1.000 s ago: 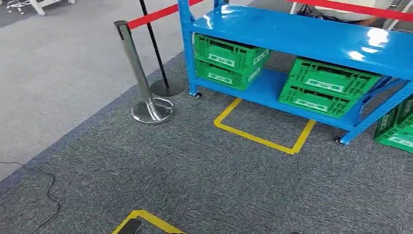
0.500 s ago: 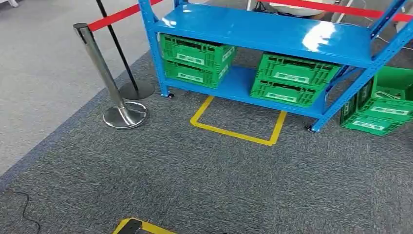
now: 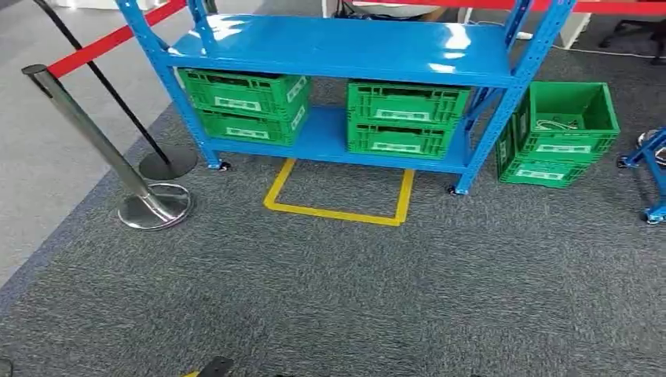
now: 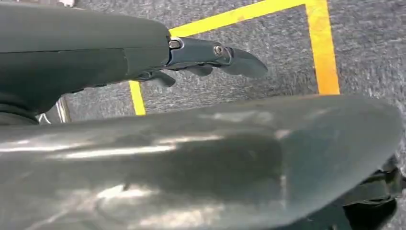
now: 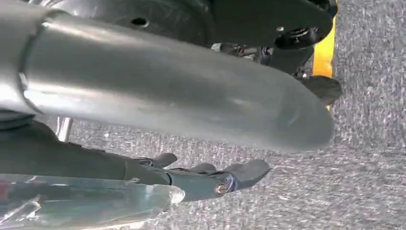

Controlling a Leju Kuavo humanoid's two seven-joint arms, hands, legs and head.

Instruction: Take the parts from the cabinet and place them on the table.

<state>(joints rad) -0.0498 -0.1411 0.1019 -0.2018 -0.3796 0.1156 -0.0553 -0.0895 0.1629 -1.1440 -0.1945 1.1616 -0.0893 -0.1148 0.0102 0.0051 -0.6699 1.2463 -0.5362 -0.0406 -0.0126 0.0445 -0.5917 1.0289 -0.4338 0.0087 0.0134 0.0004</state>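
a blue cabinet on small castors is standing on grey carpet, its upper shelf lying bare and glossy. on the lower shelf, two stacks of green crates are sitting: a left stack near the shelf's left end and a right stack towards its right end, each stack being two crates high with white labels facing forward. the contents of these crates are lying hidden from the head view, so the parts cannot be told there. just beside the cabinet's right legs, a further pair of stacked green crates is resting on the carpet; the upper one is lying open-topped, with a few small pale items showing on its floor, too small to identify. a yellow tape outline is marking the carpet in front of the cabinet's lower shelf, between the two front legs. to the left, a chrome stanchion and a black stanchion are carrying a red belt. a blue frame on castors is entering at the right edge.

the left robot hand is hanging over carpet and yellow tape, fingers extended and holding nothing. the right robot hand is likewise hanging above the carpet, fingers extended and slightly apart, gripping nothing.
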